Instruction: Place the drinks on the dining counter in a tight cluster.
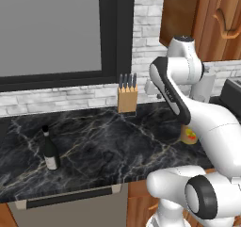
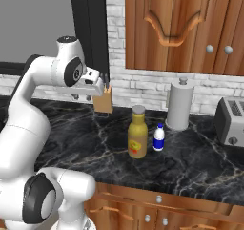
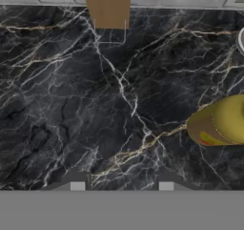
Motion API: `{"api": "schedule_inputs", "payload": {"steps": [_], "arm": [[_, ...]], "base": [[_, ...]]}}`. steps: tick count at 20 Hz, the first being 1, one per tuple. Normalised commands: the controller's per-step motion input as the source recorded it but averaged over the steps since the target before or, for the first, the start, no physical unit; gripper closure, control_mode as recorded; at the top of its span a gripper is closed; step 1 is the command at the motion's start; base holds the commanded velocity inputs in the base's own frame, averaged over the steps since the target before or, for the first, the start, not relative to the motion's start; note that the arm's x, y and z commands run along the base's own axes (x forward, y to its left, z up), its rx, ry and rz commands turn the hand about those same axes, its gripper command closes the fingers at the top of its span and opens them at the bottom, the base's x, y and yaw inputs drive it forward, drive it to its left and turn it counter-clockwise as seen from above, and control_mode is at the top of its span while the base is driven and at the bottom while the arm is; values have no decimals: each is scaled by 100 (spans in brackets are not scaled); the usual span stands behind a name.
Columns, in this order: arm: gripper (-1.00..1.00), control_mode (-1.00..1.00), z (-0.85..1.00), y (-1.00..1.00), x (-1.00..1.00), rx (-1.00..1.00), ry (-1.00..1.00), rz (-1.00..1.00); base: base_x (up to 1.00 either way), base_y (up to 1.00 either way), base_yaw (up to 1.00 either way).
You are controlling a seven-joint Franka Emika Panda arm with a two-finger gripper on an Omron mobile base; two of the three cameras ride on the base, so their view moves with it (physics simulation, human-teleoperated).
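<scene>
**Three drinks standing apart on black marble, none yet gathered**

Above the black marble counter (image 2: 200,172) my gripper (image 3: 121,183) hangs with nothing between its fingertips (image 3: 77,185); the two tips stand well apart at the bottom of the hand view, released and empty. In the right base view my hand sits at upper left, just beside the wooden knife block (image 2: 103,100).

At the centre of the right base view stands the big yellow bottle (image 2: 137,132) with its grey cap, and the small blue-and-white bottle (image 2: 159,138) is just beside it on the right. In the hand view the yellow bottle lies at the right edge. The dark wine bottle (image 1: 50,149) stands alone at lower left of the left base view, well apart from the other two.

I judge the task barely begun: no bottle is held, and the three do not form a cluster. A paper towel roll (image 2: 180,105) and a toaster (image 2: 230,121) stand at the right.
</scene>
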Motion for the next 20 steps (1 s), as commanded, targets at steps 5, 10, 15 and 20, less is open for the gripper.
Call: {"api": "schedule_inputs", "payload": {"steps": [5,10,15,20], "arm": [[-100,-100,0,1,0,0,1,0],[-100,-100,1,-21,-2,0,-7,0],[-100,-100,18,-83,0,0,-5,-3],[-100,-100,4,-80,0,0,0,-2]], "base": [[0,0,0],[0,0,0],[0,0,0],[0,0,0]]}}
